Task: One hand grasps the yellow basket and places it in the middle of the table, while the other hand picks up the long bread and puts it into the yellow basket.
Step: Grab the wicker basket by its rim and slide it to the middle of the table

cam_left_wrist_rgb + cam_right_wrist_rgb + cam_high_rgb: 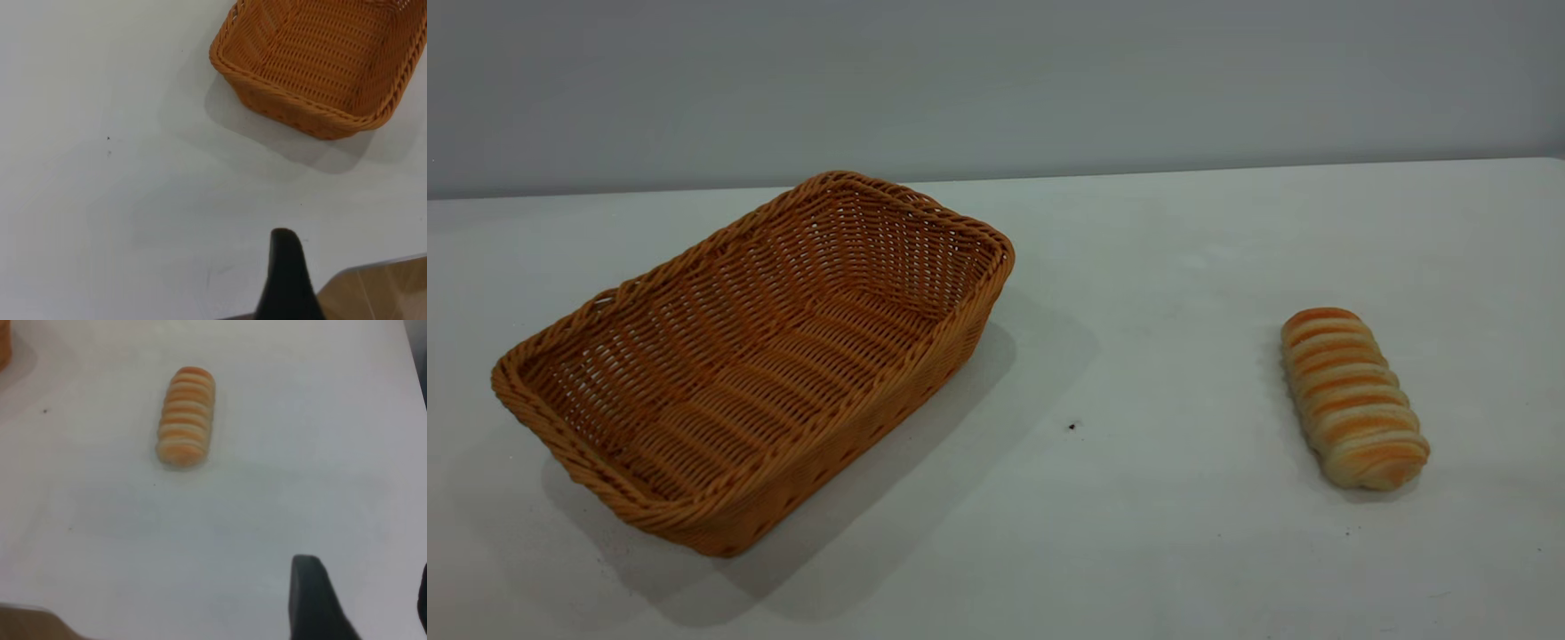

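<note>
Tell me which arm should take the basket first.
Left. The yellow basket sits on the table's left side, in the left wrist view; the long bread lies right.

Exterior camera: low, near, facing grey wall at 12 o'clock across white flat counter. Left wrist camera: looks down on orange-tan woven wicker basket, shared with exterior. Right wrist camera: looks down on striped oblong bread roll, likewise shared.

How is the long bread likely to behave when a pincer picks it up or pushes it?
The long bread probably rolls sideways if nudged, being rounded and oblong. Its ridged stripes likely aid grip. It looks small, so probably light.
</note>
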